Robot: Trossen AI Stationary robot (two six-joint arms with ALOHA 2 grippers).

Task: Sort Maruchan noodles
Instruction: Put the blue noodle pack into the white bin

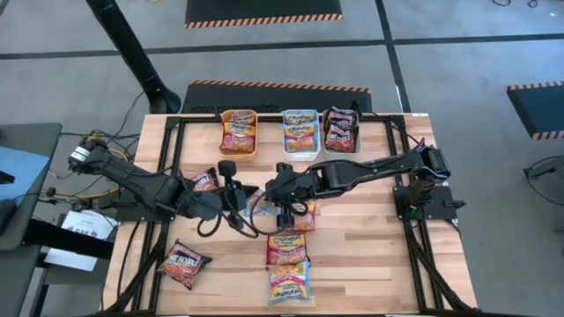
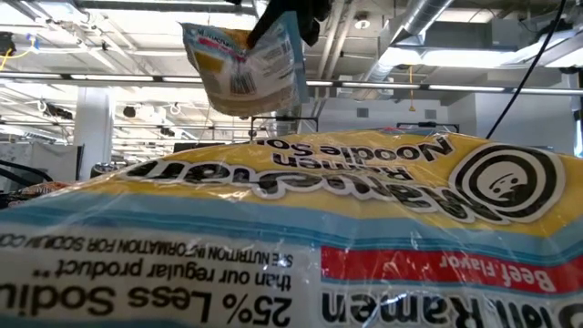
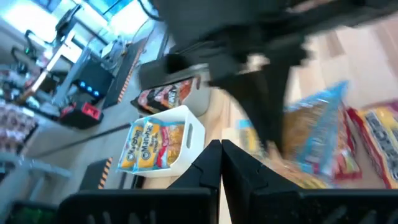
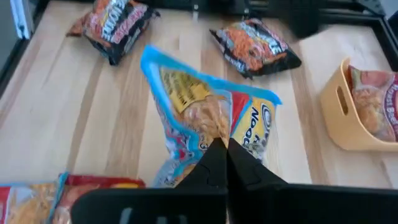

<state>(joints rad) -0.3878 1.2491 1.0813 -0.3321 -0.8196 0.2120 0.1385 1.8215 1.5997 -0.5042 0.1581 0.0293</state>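
My right gripper (image 4: pixel 219 151) hangs over the table's middle, shut on a light blue-pink noodle packet (image 4: pixel 205 112), also seen high in the low view (image 2: pixel 246 64). My left gripper (image 3: pixel 221 155) is shut and holds nothing. It sits just left of the right gripper (image 1: pixel 280 201) and points to the right. Two maroon packets (image 1: pixel 204 180) (image 1: pixel 183 264) lie flat on the left half of the table. An orange-yellow packet (image 1: pixel 288 246) and a blue one (image 1: pixel 289 283) lie near the front edge. Another packet (image 1: pixel 305 215) lies under the right gripper. My right gripper pinches the blue-pink packet between its two fingers by the wrapper near one edge (image 4: pixel 214 134), coming from above and pointing down. The packet is lifted clear of the table. It hangs tilted below the fingers (image 2: pixel 287 18), with its crimped end (image 4: pixel 186 68) away from them.
At the far edge stand three bins: orange (image 1: pixel 238 145), white (image 1: pixel 300 151) and grey (image 1: pixel 341 145), each holding packets. A packet (image 2: pixel 273 237) lies right in front of the low camera and blocks most of that view. Bare wood shows right of centre (image 1: pixel 370 246).
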